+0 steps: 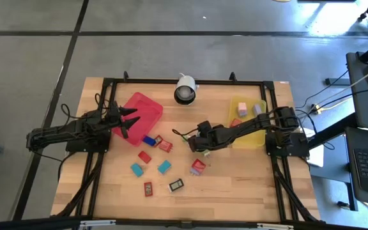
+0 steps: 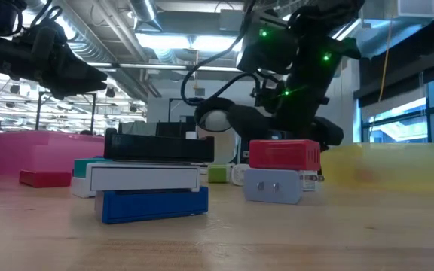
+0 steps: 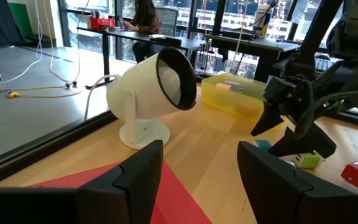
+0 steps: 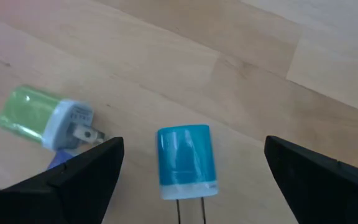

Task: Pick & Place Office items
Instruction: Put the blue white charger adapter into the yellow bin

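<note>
Right gripper [image 4: 191, 180] is low over the table middle, fingers spread wide and holding nothing, with a teal plug piece [image 4: 184, 160] lying on the wood between them and a green plug piece [image 4: 42, 118] just off to one side. Left gripper [image 1: 128, 119] hovers over the red tray [image 1: 142, 105], fingers parted and empty. Other office items lie scattered on the table [image 1: 235, 191]: red block [image 1: 198, 167], teal blocks [image 1: 164, 167], black labelled piece [image 1: 176, 186]; three sit in the yellow tray [image 1: 255, 137].
</note>
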Robot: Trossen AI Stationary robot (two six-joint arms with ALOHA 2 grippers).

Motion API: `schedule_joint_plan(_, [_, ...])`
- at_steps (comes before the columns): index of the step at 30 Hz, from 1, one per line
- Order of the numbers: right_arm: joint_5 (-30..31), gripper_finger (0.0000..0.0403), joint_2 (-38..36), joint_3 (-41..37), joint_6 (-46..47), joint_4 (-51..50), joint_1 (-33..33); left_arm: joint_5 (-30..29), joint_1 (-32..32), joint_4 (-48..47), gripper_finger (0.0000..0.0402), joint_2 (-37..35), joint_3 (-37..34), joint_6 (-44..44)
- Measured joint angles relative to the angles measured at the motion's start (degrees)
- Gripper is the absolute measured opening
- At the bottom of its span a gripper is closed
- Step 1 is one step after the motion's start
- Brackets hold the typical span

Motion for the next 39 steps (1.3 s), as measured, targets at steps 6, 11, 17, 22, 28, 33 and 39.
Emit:
schedule_joint_plan(6, [0.18, 0.0353, 0.00, -0.02, 2.08, 0.19, 0.00, 0.00, -0.01, 0.00, 0.0204, 0.00, -0.01, 0.00])
schedule_joint_plan(11, [-0.03, 0.0305, 0.00, -0.04, 1.88, 0.44, 0.00, 0.00, 0.00, 0.00, 0.0204, 0.00, 0.00, 0.00])
schedule_joint_plan(17, [-0.07, 0.0238, 0.00, -0.07, 1.86, 1.26, 0.04, 0.00, 0.00, 0.01, 0.0205, 0.00, -0.02, 0.00])
schedule_joint_plan(22, [-0.26, 0.0181, 0.00, -0.07, 1.84, 1.99, 0.07, 0.00, -0.02, 0.01, 0.0203, 0.00, -0.02, 0.00])
schedule_joint_plan(28, [-1.34, 0.0123, 0.00, -0.07, 1.81, 3.38, 0.29, 0.00, 0.00, 0.00, 0.0205, 0.00, -0.02, 0.00])
schedule_joint_plan(33, [-1.23, 0.0124, 0.00, -0.07, 2.80, 3.54, 0.73, 0.00, 0.00, 0.00, 0.0203, 0.00, -0.02, 0.00])
schedule_joint_plan(39, [2.03, 0.0137, 0.00, -0.09, 4.46, 3.17, 1.74, -0.01, 0.00, 0.00, 0.0205, 0.00, -0.02, 0.00])
